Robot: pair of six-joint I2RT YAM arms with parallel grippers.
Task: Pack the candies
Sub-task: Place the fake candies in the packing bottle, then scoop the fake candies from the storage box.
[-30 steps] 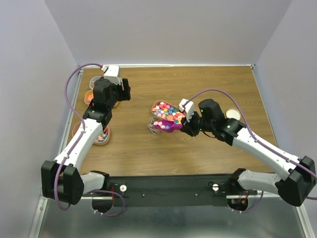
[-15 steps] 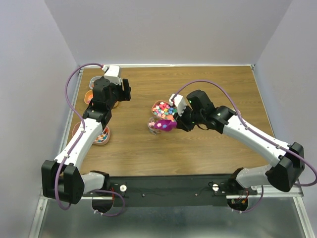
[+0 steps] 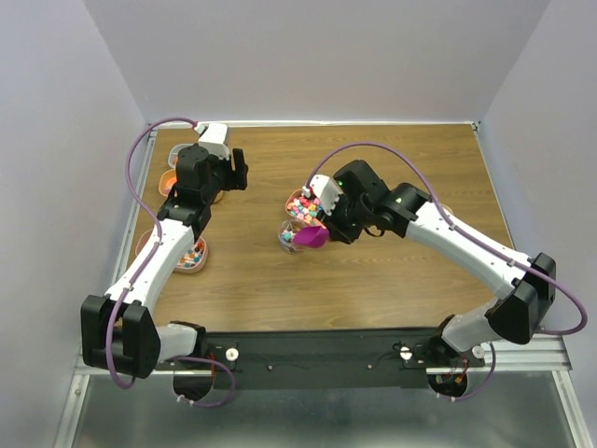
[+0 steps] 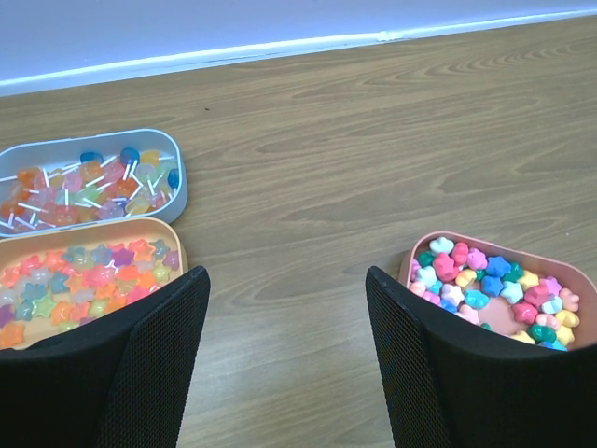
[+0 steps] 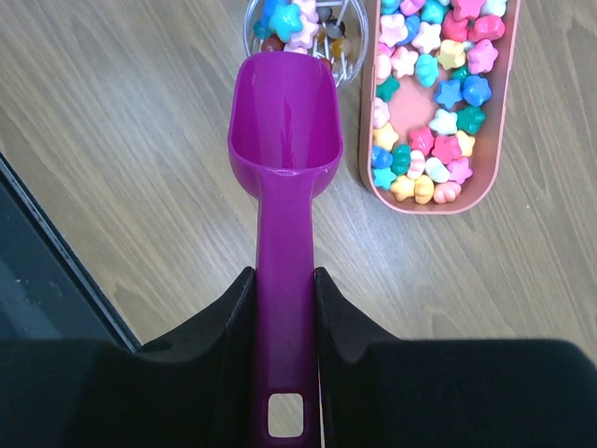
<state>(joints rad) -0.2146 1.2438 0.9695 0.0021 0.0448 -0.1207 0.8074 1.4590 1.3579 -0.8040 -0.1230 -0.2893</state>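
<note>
Top: right gripper (image 3: pixel 328 227) further left than a second ago, glossy magenta scoop (image 3: pixel 312 236) over clear cup (image 3: pixel 291 235); left gripper (image 3: pixel 236 170) unmoved. Left wrist: textured fingers (image 4: pixel 140 364) spread, empty; star-shaped candies (image 4: pixel 466 275) in oval pink tray (image 4: pixel 508 317). Right wrist: clamped on smooth scoop handle, bowl empty.

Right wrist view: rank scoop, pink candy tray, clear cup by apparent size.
1. Tie: magenta scoop and pink tray, about alike; scoop is nearer, tray cropped by the frame.
2. Smallest: clear cup, partly hidden and cropped.
</note>
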